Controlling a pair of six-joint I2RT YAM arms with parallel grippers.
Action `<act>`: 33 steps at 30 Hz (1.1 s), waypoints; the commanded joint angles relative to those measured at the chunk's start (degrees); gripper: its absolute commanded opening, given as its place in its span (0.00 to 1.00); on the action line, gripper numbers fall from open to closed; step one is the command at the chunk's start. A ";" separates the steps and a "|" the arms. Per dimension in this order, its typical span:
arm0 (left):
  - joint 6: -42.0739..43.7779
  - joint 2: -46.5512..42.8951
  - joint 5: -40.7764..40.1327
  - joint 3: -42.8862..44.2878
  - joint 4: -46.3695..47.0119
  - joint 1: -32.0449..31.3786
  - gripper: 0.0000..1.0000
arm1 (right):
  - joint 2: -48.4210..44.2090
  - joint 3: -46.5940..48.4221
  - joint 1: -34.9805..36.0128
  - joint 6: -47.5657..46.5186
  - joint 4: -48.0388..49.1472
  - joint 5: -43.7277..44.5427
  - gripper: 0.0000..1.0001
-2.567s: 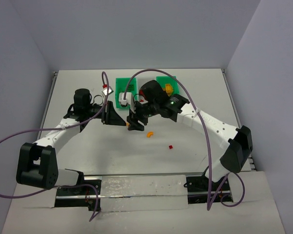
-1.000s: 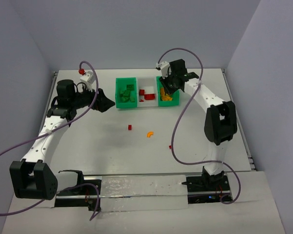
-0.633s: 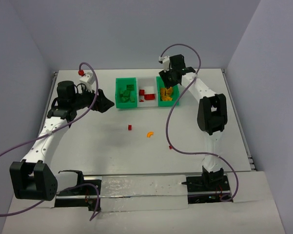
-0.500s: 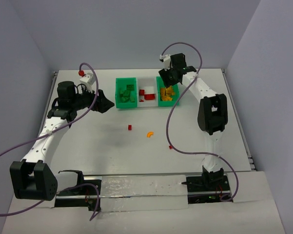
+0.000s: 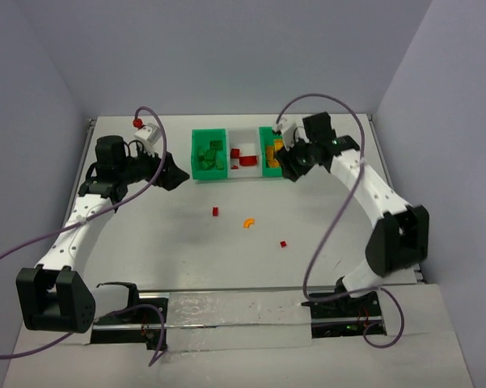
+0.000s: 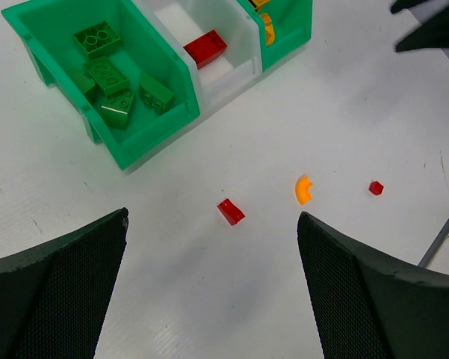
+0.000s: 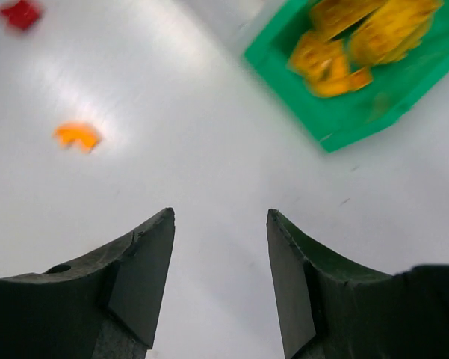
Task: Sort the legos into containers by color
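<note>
Three bins are standing joined in a row at the far middle of the table (image 5: 186, 250): a green left bin (image 5: 210, 173), a white bin (image 5: 244, 170) and a green right bin (image 5: 268, 171). Five green bricks (image 6: 108, 75) are lying in the left bin. At least two red bricks (image 5: 248, 160) are showing in the white bin. Orange pieces (image 7: 325, 63) are filling the right bin, too blurred to count.

Three legos are lying loose on the table, nearer than the bins. A red piece (image 5: 215, 212) is lying on the left, an orange half-disc (image 5: 248, 221) just to its right, and a tiny red bit (image 5: 282, 243) nearest and farthest right.

The left gripper (image 5: 179, 176) is hovering left of the bins, its jaws spread wide and holding nothing. The right gripper (image 5: 285, 164) is hanging at the near right corner of the right bin, its jaws parted with only bare table between them.

From above, the right gripper is covering part of the right bin. In the left wrist view the top edge is cutting off the white and right bins. In the right wrist view the right bin is smeared and only its corner is showing, and the red piece is clipped at the top left.
</note>
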 commanded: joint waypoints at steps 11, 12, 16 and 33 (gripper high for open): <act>8.55 1.12 9.43 3.97 -8.34 -0.51 0.99 | -22.57 -34.12 18.59 -25.05 -5.33 -2.68 0.53; 8.92 1.31 10.03 4.09 -8.82 -0.51 0.99 | -22.31 -34.48 18.81 -26.35 -4.62 -3.30 0.53; 9.49 1.26 10.06 3.78 -9.04 -0.51 0.99 | -18.76 -34.45 19.78 -30.16 -2.89 -3.03 0.56; 10.90 3.26 8.37 3.76 -9.94 -0.51 0.99 | -9.07 -33.73 21.21 -35.32 1.08 -1.77 0.56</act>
